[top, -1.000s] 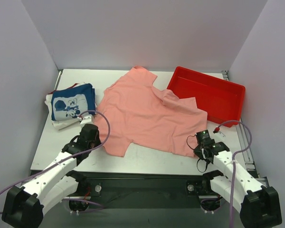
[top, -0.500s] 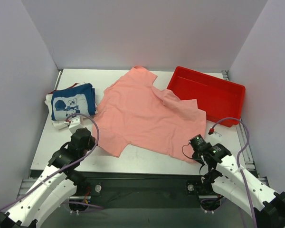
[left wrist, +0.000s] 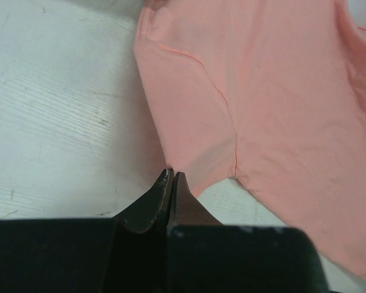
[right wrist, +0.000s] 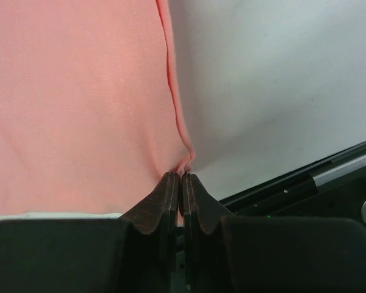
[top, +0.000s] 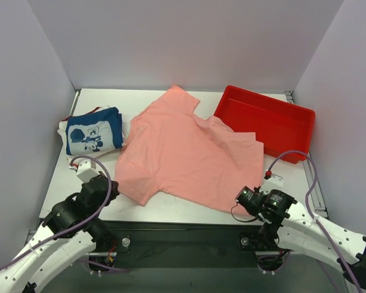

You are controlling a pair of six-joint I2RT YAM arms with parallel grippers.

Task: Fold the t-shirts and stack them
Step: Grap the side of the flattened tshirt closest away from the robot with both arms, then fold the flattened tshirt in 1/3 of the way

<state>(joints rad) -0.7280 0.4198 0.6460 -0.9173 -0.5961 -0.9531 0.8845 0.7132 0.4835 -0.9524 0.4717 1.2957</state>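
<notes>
The left hand (left wrist: 171,177) is clamped on the sleeve edge of the salmon-pink t-shirt (top: 183,152); the right hand (right wrist: 181,177) pinches its hem corner, cloth spread on the table (top: 58,180).

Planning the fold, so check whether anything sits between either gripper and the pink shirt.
Nothing visible does. The left gripper is shut on a sleeve edge of the pink shirt, the right gripper on its near corner.

White arms (top: 326,229), black joints (top: 91,192), purple cables (top: 291,152), dark tapered fingers (left wrist: 151,204)
</notes>
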